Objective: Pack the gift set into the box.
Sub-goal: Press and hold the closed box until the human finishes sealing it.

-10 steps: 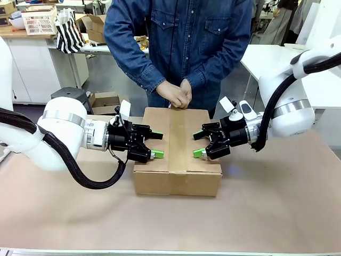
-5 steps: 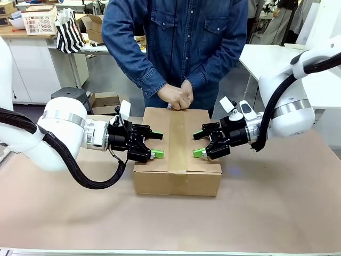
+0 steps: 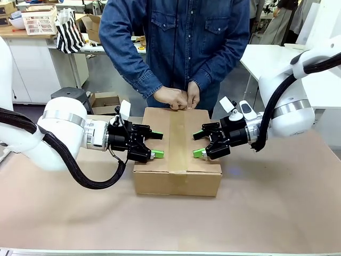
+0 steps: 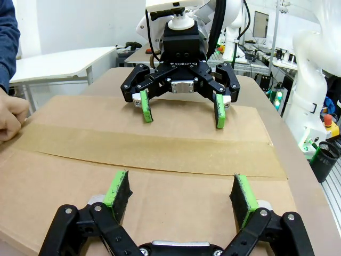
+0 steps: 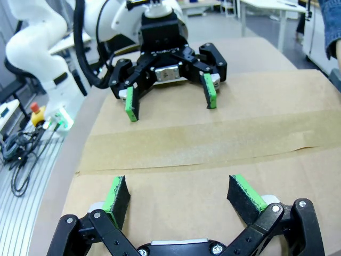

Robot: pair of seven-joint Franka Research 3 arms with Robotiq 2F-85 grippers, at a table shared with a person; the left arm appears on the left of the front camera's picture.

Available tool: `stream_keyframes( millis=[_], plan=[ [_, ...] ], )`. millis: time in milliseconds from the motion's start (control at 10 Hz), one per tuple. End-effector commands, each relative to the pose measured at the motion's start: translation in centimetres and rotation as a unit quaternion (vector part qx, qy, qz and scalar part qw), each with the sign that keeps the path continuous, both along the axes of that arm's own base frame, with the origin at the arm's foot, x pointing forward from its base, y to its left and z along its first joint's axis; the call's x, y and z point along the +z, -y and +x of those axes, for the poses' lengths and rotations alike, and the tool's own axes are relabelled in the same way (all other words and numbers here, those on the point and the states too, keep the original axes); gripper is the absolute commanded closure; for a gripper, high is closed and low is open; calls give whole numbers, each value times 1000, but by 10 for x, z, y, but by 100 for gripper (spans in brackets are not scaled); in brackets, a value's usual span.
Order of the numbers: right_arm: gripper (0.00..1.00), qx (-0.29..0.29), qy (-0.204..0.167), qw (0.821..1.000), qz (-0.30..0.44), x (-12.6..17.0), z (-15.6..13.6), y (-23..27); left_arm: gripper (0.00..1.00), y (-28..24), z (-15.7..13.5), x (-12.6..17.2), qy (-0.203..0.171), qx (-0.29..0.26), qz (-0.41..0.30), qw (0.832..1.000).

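The box (image 3: 177,152) sits at the centre of the worktop (image 3: 266,213), its flaps shut and a strip of tape (image 3: 178,144) running along the seam. At its 9 o'clock side the left pincer (image 3: 156,144) hangs over the lid, fingers spread wide and empty. At 3 o'clock the right pincer (image 3: 198,143) faces it, likewise spread and holding nothing. At 12 o'clock, on the far edge of the box, the person's hands (image 3: 177,98) rest together, touching the lid by the tape's end.
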State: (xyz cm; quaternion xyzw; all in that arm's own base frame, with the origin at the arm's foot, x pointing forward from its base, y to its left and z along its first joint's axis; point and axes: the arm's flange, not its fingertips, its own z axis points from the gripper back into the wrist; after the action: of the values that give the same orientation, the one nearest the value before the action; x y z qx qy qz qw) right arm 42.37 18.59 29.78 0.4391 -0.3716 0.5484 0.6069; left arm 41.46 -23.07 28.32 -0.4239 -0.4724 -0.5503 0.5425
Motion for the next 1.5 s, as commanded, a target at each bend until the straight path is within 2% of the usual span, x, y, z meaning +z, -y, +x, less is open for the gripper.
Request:
stream_keyframes(
  millis=[0, 1400],
  plan=[
    [0, -1, -2, 1000, -3, -2, 0, -1, 0, -1, -1, -2, 0, 0, 1, 1000],
    [0, -1, -2, 1000, -3, -2, 0, -1, 0, -1, -1, -2, 0, 0, 1, 1000]
  ],
)
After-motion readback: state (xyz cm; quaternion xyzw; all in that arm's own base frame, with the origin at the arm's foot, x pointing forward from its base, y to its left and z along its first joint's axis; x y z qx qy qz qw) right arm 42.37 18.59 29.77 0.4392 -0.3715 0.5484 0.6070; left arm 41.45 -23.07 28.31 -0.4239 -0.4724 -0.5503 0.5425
